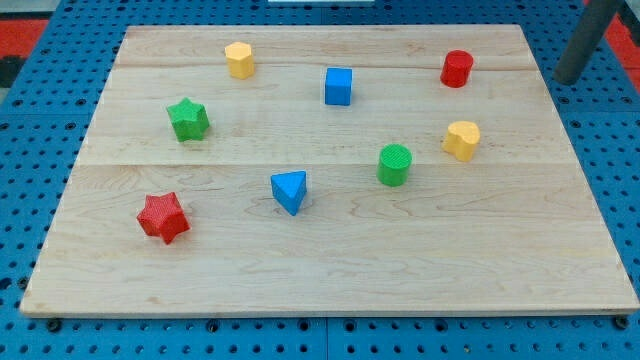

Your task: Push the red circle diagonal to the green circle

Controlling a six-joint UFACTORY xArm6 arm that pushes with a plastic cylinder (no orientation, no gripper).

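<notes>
- Red circle (457, 68) stands near the bench's top right corner, upright, touching no other block.
- Green circle (394, 164) sits below it and toward the view's left, right of the bench's middle, well apart from the red circle.
- Yellow heart (462, 139) lies between those two in height, just to the right of the green circle and under the red circle.
- Blue cube (339, 86) is left of the red circle, near the top edge's middle.
- Blue triangle (289, 190) lies left of the green circle, near the bench's middle.
- Yellow hexagon (239, 59) is close to the top edge, left of the blue cube.
- Green star (188, 119) is nearer the left edge; red star (163, 217) is below it, toward the bottom left corner.
- My tip (567, 79) is the end effector: a bare rod with nothing to open or close, holding nothing. It stands just off the bench's right edge by the top right corner, right of the red circle and apart from it.
- The bench (330, 270) is pale wood.
</notes>
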